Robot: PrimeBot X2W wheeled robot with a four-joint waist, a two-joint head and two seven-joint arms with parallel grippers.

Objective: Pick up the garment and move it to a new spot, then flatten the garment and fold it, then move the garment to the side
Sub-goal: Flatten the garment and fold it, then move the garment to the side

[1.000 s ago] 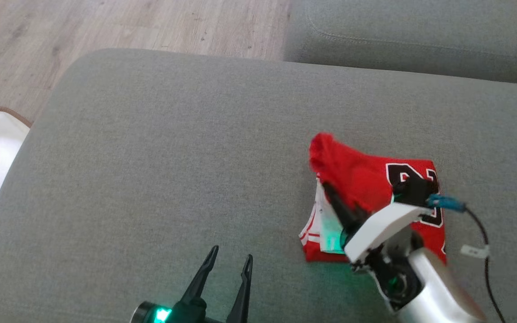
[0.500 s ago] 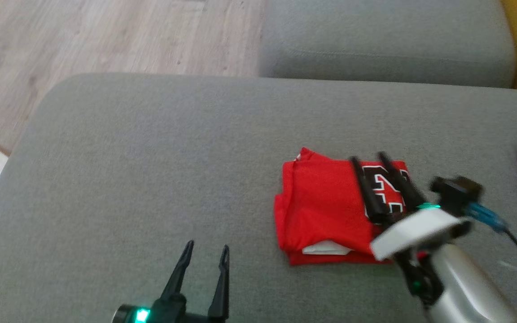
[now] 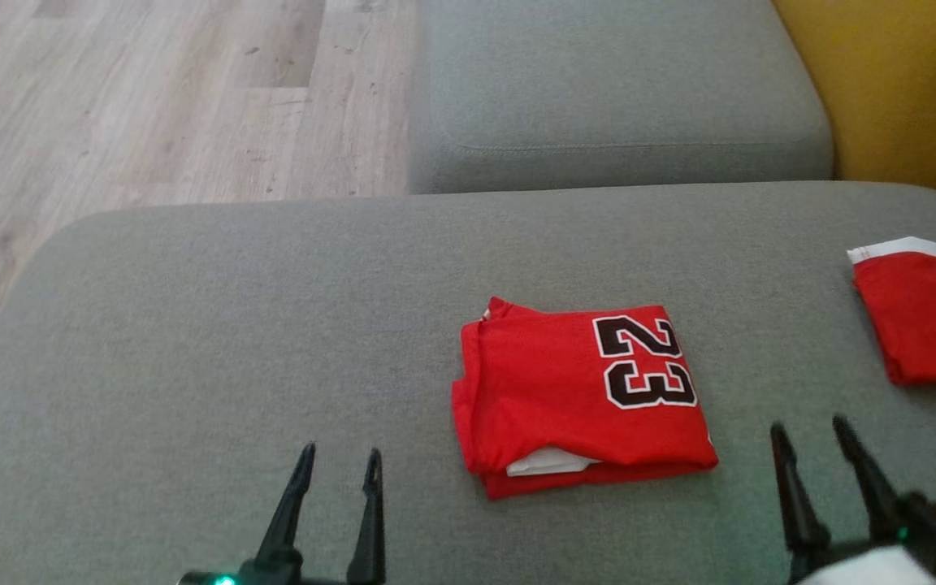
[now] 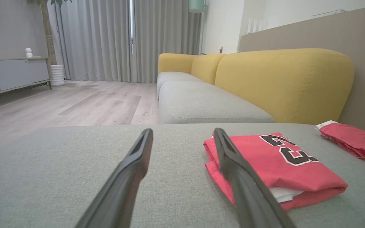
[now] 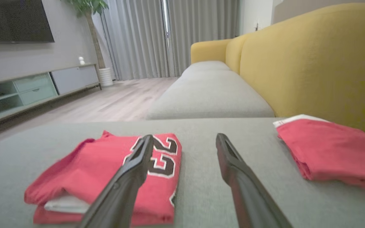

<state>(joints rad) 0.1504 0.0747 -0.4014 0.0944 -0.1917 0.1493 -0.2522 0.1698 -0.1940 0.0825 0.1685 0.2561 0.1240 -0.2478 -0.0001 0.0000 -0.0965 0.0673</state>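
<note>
My right gripper (image 3: 808,424) stood with its fingers apart and empty, low over the grey seat cushion (image 3: 232,325), near the right front corner of the folded red garment (image 3: 582,398) without touching it. My left gripper (image 3: 341,449) was likewise spread wide, holding nothing, off to the garment's left. The garment lay flat in a neat rectangle, black 23 face up, a white layer peeking from its near edge. A second red piece (image 3: 923,325) sat well apart to the right, by the yellow backrest (image 3: 899,81).
</note>
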